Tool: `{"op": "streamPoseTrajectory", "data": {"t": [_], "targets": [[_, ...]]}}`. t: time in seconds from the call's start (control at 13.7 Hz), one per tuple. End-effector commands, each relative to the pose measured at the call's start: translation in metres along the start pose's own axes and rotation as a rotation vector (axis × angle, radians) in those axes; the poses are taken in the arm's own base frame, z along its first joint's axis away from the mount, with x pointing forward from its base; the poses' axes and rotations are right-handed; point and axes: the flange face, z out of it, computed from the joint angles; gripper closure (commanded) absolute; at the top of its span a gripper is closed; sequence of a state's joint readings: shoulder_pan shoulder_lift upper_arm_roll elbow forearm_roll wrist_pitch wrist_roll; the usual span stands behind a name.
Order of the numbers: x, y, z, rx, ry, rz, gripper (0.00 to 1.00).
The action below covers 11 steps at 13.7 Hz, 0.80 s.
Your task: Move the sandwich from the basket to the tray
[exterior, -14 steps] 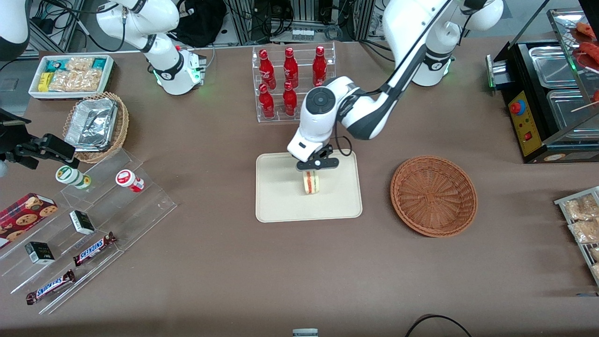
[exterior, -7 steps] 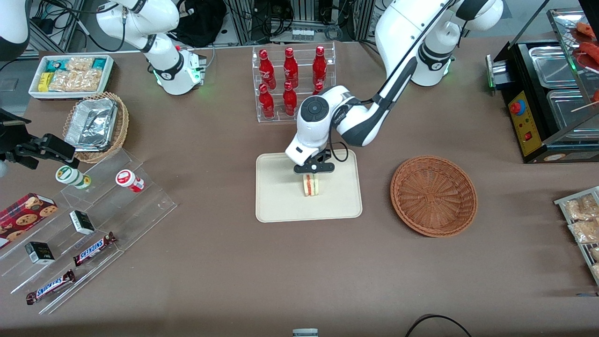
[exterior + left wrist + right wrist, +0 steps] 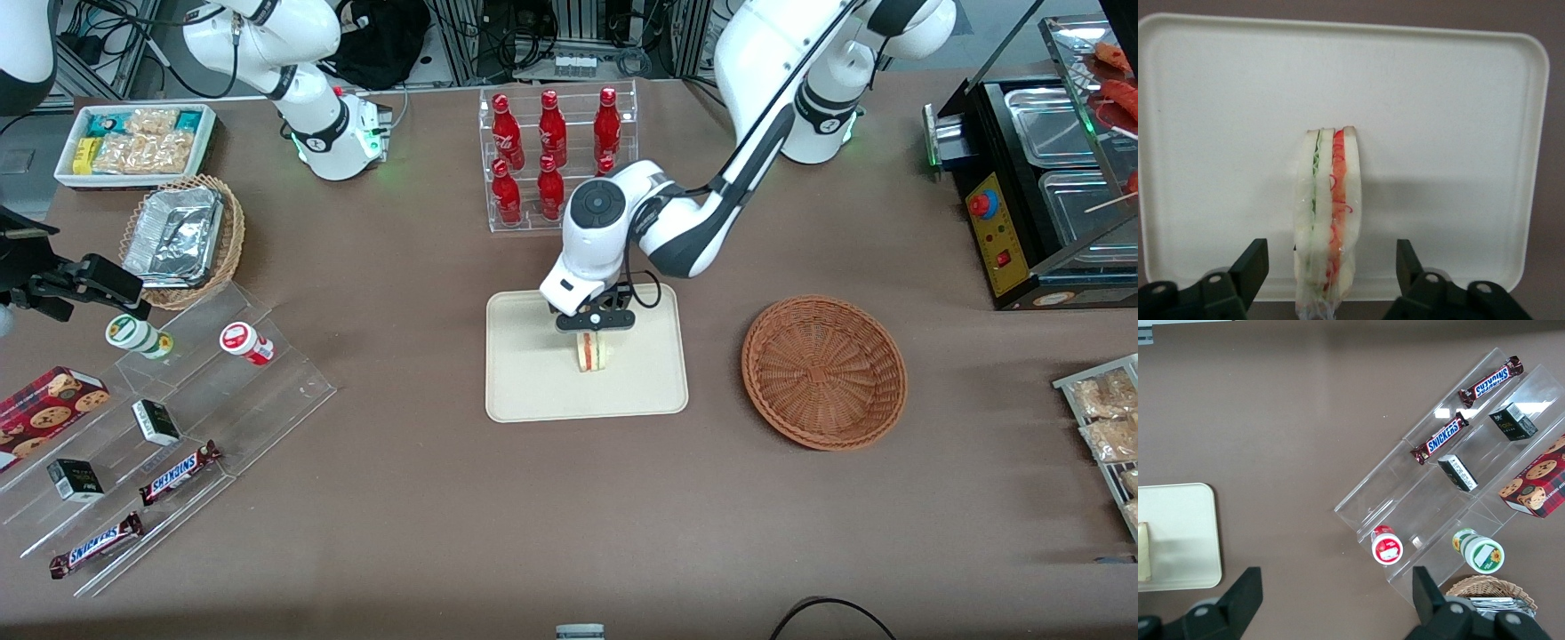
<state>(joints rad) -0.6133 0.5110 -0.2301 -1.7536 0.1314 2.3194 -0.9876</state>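
Where wrist shows gaps, tool (image 3: pixel 1330 273) straddles sandwich (image 3: pixel 1327 220).

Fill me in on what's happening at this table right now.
The left arm's gripper is over the cream tray, directly above the sandwich. The sandwich stands on the tray on its edge, and in the wrist view the open fingers sit on either side of it with clear gaps, so it is released. The reddish-brown wicker basket, lying beside the tray toward the working arm's end of the table, has nothing in it.

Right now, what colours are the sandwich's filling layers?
Green and red-orange between white bread on the sandwich, clearest in the left wrist view.
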Motion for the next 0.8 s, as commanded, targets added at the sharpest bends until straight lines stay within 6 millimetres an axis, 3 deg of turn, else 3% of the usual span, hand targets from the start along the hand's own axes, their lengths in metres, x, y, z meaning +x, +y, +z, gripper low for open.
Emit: {"op": "streamPoseTrajectory", "data": {"t": [0.0,0.22,0.37,0.44,0.66,0.73], "targets": [[0.017,-0.032,-0.093,0.026,0.042,-0.1,0.0],[0.04,-0.092,-0.178,0.061,0.038,-0.216,0.0],[0.061,-0.154,-0.238,0.051,0.021,-0.312,0.0],[0.062,-0.182,-0.26,0.065,-0.01,-0.279,0.0],[0.074,-0.277,-0.302,0.074,-0.112,-0.174,0.0],[0.072,-0.3,-0.314,0.078,-0.122,-0.139,0.0]]}}
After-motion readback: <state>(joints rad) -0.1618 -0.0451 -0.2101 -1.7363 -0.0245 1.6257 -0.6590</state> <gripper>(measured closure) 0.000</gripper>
